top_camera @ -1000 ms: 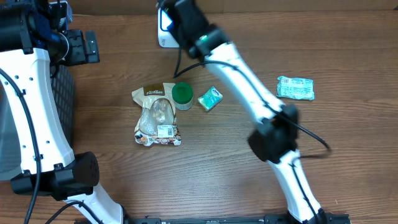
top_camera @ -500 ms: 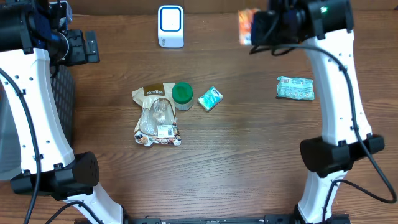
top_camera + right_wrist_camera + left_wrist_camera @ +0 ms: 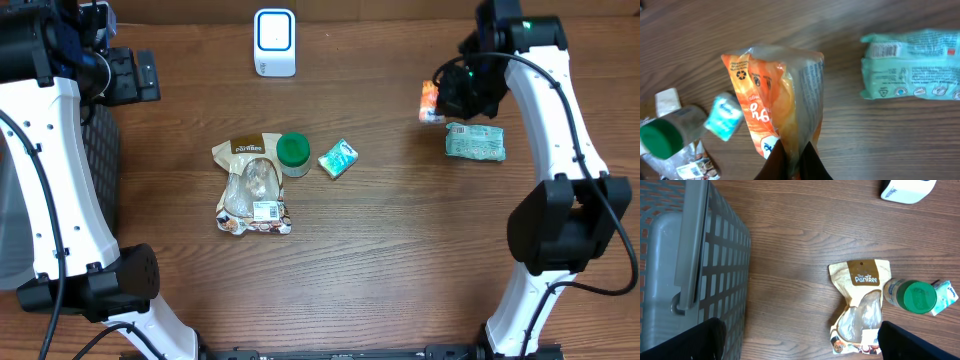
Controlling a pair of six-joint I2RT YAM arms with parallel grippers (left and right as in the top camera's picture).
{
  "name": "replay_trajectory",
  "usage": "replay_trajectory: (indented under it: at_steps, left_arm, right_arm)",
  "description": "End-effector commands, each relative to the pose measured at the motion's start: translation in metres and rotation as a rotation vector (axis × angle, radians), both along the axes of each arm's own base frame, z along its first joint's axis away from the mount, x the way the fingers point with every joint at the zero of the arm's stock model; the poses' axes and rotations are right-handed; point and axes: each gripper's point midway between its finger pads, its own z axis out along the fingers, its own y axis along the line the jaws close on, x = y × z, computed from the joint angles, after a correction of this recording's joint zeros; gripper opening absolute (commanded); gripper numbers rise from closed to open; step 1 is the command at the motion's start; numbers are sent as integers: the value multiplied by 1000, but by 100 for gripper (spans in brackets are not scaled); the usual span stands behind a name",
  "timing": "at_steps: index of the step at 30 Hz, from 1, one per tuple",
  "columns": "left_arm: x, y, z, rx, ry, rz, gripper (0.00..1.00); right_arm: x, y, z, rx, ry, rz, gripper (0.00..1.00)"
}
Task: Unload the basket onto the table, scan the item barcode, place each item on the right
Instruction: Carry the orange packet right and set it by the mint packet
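White-shelled, black-jointed left arm (image 3: 50,180) and matching right arm (image 3: 560,100); thin black cables run along both; dark, wedge-fingered right gripper (image 3: 792,155)

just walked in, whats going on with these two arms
The right gripper is shut on an orange snack packet, holding it over the table beside a green packet, well to the right of the white scanner. The left gripper is open and holds nothing, up by the grey basket. A tan pouch, a green-lidded jar and a small teal packet lie mid-table.
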Motion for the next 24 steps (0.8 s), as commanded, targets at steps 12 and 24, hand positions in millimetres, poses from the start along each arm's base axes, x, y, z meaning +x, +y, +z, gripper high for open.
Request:
replay_trajectory:
  at_steps: [12,24]
  left_arm:
    - [0,2,-1,13,3,-12,100]
    - [0,2,-1,13,3,-12,99]
  right_arm:
    - [-19,-85,-84,78,95,-275,4]
    - [-6,-59,-46,220,25,-187,40]
